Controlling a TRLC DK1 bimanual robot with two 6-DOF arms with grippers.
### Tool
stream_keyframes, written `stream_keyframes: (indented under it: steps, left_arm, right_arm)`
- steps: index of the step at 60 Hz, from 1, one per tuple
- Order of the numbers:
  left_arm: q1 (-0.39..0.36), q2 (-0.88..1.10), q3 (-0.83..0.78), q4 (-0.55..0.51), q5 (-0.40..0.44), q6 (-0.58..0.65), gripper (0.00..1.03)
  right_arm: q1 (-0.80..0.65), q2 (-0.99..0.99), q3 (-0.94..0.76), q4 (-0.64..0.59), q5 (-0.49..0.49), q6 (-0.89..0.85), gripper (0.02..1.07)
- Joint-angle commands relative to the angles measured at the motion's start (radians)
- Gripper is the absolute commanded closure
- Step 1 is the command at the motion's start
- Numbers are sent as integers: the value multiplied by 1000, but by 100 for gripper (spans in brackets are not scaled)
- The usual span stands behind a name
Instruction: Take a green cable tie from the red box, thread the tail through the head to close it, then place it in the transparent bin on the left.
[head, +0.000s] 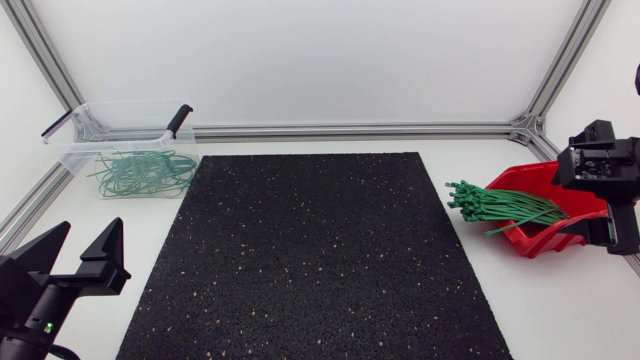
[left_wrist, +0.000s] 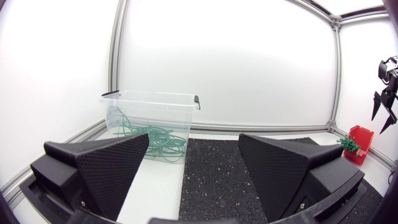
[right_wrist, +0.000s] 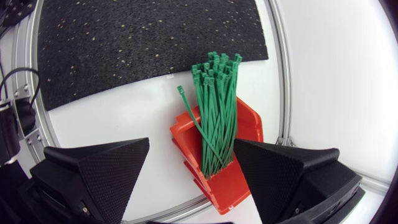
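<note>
Green cable ties: one bundle lying in the red box, directly under the right gripper. In the right wrist view they sit in the gap between its fingers. The heads overhang the box rim on the side ahead of the gripper, toward the black mat. One tie splays off the side of the bundle, its head over the white table.

Right gripper: fingers spread wide, holding nothing and clear of the ties. It hangs above the box.

Left gripper: fingers also wide apart, nothing between them. It sits well above the table, just beside the mat's near corner.

Transparent bin: ahead of the left gripper, past its left finger, standing on the table just off the mat's far corner. A tangle of closed green ties lies on its floor. The bin has black handle clips at its ends.

Box and bin are well apart, with the full mat between them.
</note>
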Motion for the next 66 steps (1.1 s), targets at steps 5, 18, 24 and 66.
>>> stream_keyframes:
  steps: [5, 18, 24, 66]
  left_arm:
    - [-8, -7, -41, -16, -7, -11, 3]
    - [-3, -7, -39, -17, -7, -11, 3]
    - [-2, -7, -39, -17, -7, -11, 3]
    - [-3, -4, -39, -20, -7, -11, 3]
  right_arm:
    - [-1, 110, 33, -132, 15, -120, 9]
    - [42, 214, 27, -42, 36, -135, 12]
    - [66, 228, 4, 38, 31, -134, 18]
    - [104, 319, -228, 424, 153, -125, 43]
